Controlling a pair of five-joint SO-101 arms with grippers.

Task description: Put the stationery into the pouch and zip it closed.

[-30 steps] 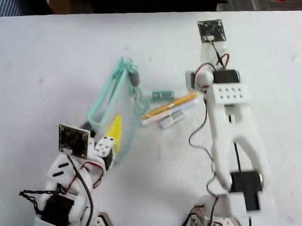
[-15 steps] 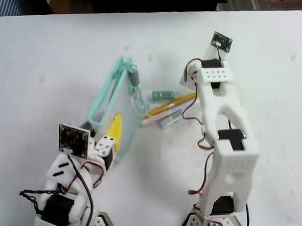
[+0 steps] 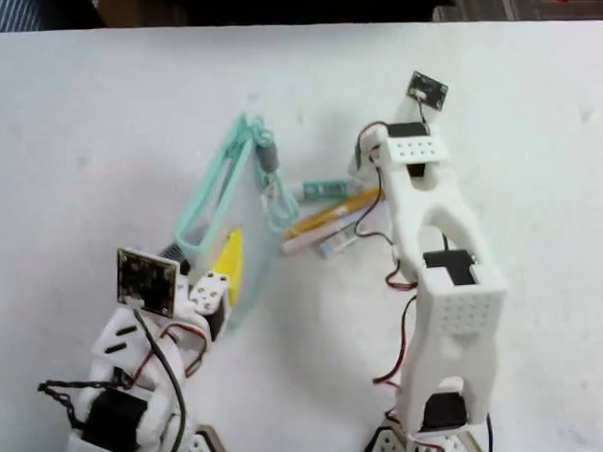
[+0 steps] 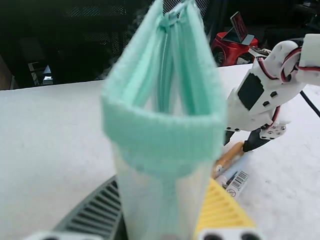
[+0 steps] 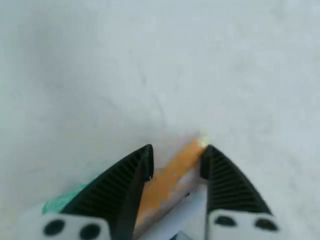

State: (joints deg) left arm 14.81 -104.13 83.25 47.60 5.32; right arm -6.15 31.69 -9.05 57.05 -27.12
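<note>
The clear pouch [image 3: 221, 204] with mint trim stands on its edge, mouth open, with my left gripper [image 3: 205, 262] shut on its lower end. In the left wrist view the pouch rim [image 4: 160, 125] rises between the yellow finger [image 4: 220, 210] and the grey one. To the pouch's right lie an orange pen [image 3: 333, 211], a white pen [image 3: 317, 235], a mint eraser [image 3: 325, 189] and a small barcoded stick [image 3: 338, 243]. My right gripper [image 5: 176, 152] is open and low over the table, its black fingers [image 5: 135, 172] on either side of the orange pen's [image 5: 172, 177] end.
The white table [image 3: 96, 115] is bare to the left and beyond the pouch. A grey cord with a mint loop [image 3: 271, 177] hangs from the pouch's zip end near the eraser. The right arm's body [image 3: 438, 250] spans the table's near right.
The right arm has swung left toward the stationery and come down, so its fingers now straddle the orange pen's end. The pens stayed where they were. The left arm and pouch stayed put.
</note>
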